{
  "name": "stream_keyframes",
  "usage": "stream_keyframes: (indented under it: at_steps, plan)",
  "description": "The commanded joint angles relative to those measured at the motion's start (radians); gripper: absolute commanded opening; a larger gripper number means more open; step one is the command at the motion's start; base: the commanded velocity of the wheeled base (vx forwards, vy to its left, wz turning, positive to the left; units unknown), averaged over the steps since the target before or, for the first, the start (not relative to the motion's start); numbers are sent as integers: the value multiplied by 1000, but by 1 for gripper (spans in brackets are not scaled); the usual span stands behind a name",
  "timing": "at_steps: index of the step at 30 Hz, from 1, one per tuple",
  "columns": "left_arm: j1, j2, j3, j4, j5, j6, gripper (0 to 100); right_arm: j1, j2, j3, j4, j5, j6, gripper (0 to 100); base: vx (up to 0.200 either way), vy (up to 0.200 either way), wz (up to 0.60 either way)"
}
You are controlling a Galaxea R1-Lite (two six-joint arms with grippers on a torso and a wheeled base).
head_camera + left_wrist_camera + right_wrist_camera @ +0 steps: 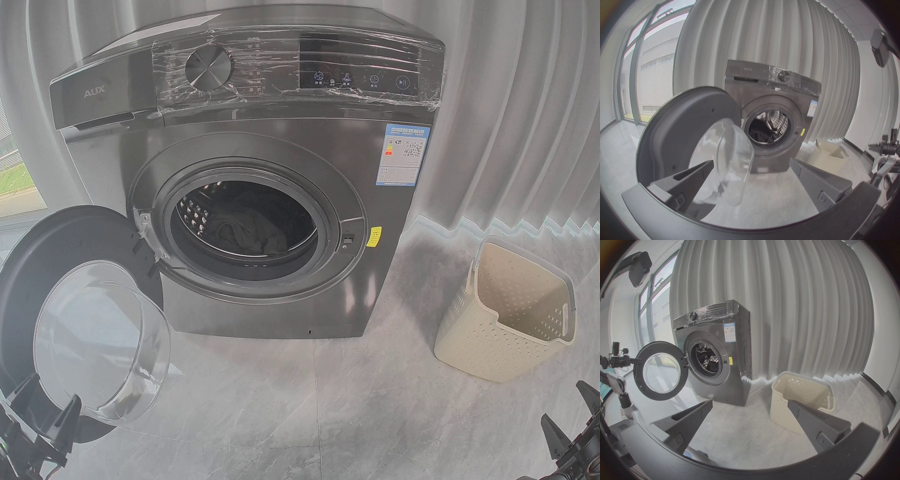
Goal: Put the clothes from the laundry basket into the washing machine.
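**Cream basket bare, dark load already in the drum**

Judging by how things lie, the job looks close to finished. The basket (470, 340) stands on the floor (300, 406) to the right of the washer (250, 134), a little apart from it. Its mouth faces up, and the head and right wrist views show only perforated walls and bottom inside, with no garment. The clothes (245, 232) sit in the washer, a dark crumpled heap low in the drum and behind the rim. No cloth hangs over the lip, as far as I can tell.

The heap is wider than it is tall. Its long axis runs side to side across the drum floor, square to the line of sight through the opening. How many pieces it holds cannot be made out. The drum mouth points straight out at the robot. The door (59, 250) is swung fully wide on the left, with its glass bowl turned outward.

The left gripper (51, 390) is low by the door's lower edge, fingers spread wide with nothing between them. The right gripper (565, 403) is low to the right, in front of the basket and apart from it, also spread wide and holding nothing.

If no clothes remain out of sight, nothing is left to carry over, and only the door stands open.
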Motion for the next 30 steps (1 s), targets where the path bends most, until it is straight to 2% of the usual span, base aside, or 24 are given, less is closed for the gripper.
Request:
stream_keyframes:
  at_steps: [1,2,3,10,15,18,21,25,30]
  plan:
    - [127,-265,17,208,-94,53,100,-35,-174,19,28,-72,15,100,-200,0,0]
    - [135,-294,17,259,-119,85,100,-37,-174,19,30,-71,15,100,-200,0,0]
    - [139,-298,17,287,-131,91,100,-38,-174,19,27,-71,12,100,-200,0,0]
    - [141,-291,17,268,-137,84,100,-38,-174,19,27,-71,15,100,0,0,0]
    - [139,-291,17,268,-129,68,100,-37,-174,19,27,-71,15,100,0,0,0]
    - [139,-291,17,267,-126,47,100,-37,-174,19,27,-71,16,100,0,200,0]
    - [139,-291,17,265,-125,42,100,-37,-174,19,27,-71,15,100,0,200,0]
    - [139,-291,17,267,-125,44,100,-37,-174,19,27,-71,13,100,0,0,0]
    - [139,-291,17,267,-128,18,100,-37,-174,19,27,-71,13,100,0,0,0]
